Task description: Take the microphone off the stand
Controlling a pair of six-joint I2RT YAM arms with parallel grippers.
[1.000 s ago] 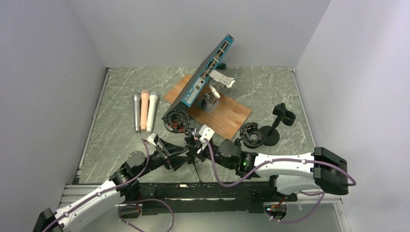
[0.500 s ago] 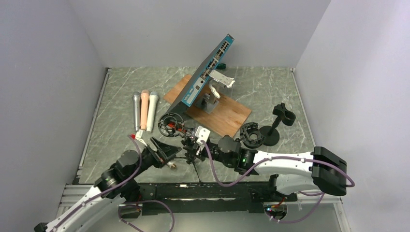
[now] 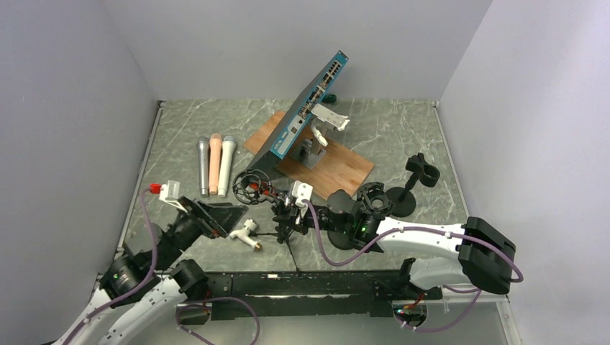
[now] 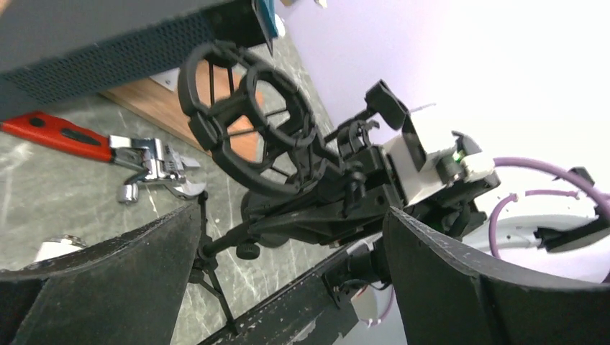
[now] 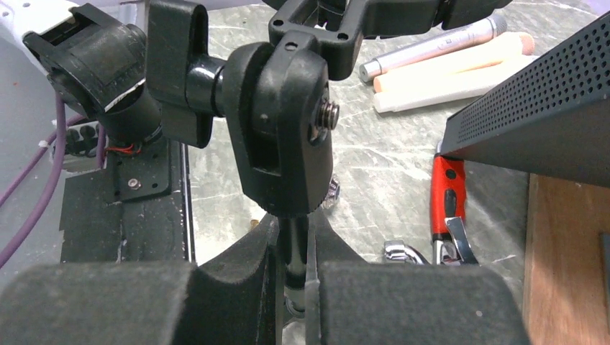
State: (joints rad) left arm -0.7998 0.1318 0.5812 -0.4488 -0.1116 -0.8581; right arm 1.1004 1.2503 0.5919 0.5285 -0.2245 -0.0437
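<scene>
A small white tap [image 3: 247,233] with a gold end lies on the table near the front edge. The black tripod stand [image 3: 290,228] carries an empty ring shock mount [image 3: 251,186], which also shows in the left wrist view [image 4: 244,136]. My left gripper [image 3: 231,218] is open and empty, just left of the tap; in its own view [image 4: 291,215] the jaws stand wide apart facing the mount. My right gripper [image 3: 289,213] is shut on the stand's pole [image 5: 293,241] just below the swivel joint [image 5: 284,122].
Three handheld microphones [image 3: 216,164] lie side by side at the left. A tilted network switch [image 3: 306,108] leans over a wooden board [image 3: 338,176]. A red-handled wrench [image 4: 68,136] lies by the board. A second black stand [image 3: 406,190] and another ring mount [image 3: 372,200] sit on the right.
My left gripper pulled back from the shock mount toward the left and opened. The white tap was already on the table. The right gripper kept hold of the pole.
</scene>
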